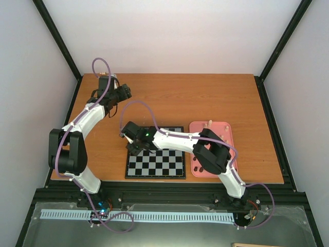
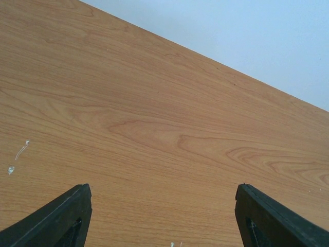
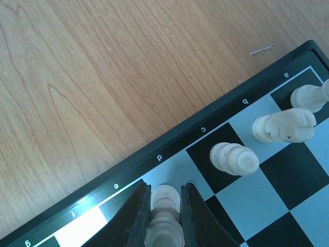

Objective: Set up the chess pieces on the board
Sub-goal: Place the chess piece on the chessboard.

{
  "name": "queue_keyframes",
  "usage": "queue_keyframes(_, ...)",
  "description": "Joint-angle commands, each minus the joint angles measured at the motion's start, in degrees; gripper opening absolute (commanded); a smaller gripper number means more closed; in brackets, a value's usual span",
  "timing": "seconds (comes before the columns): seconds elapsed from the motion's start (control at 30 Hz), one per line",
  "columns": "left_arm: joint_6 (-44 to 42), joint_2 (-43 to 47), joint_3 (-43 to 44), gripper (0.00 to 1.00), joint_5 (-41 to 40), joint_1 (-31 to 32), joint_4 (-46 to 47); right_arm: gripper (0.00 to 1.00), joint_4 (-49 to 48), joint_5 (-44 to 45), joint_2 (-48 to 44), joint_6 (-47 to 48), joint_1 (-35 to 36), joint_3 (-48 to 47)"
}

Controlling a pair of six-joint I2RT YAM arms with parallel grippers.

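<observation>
The right tool [image 3: 165, 191] is pinching a cream piece [image 3: 165, 222] at the d square of the board [image 3: 128, 165]; the left tool [image 2: 163, 208] is hanging wide open, empty (over the worktop [image 2: 154, 103]); releasing it tilted is risking a topple onto the c piece [image 3: 234, 158].

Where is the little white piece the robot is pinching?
In the right wrist view, at the bottom middle, the cream piece is pinched by the right gripper. It is at the board edge square marked d, next to another cream piece on c.
</observation>
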State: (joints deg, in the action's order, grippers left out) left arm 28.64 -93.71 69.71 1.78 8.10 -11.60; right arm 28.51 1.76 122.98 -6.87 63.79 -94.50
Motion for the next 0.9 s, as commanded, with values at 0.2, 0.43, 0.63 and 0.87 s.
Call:
queue_keyframes(0.2,-0.3,-0.5,1.7,0.78,0.7,-0.4,0.7,0.07,-0.2,0.9,2.3,0.2,-0.3,-2.9)
queue_keyframes(0.43,-0.3,-0.8,1.8,0.78,1.1,-0.4,0.9,0.08,0.0,1.9,2.3,0.4,-0.8,-3.1)
queue_keyframes(0.63,-0.3,-0.9,1.9,0.78,1.2,-0.4,1.0,0.09,0.1,1.8,2.7,0.6,-1.1,-3.5)
queue_keyframes(0.87,-0.3,-1.1,2.0,0.78,1.2,-0.4,1.0,0.11,0.7,1.2,3.2,0.7,-1.2,-4.0)
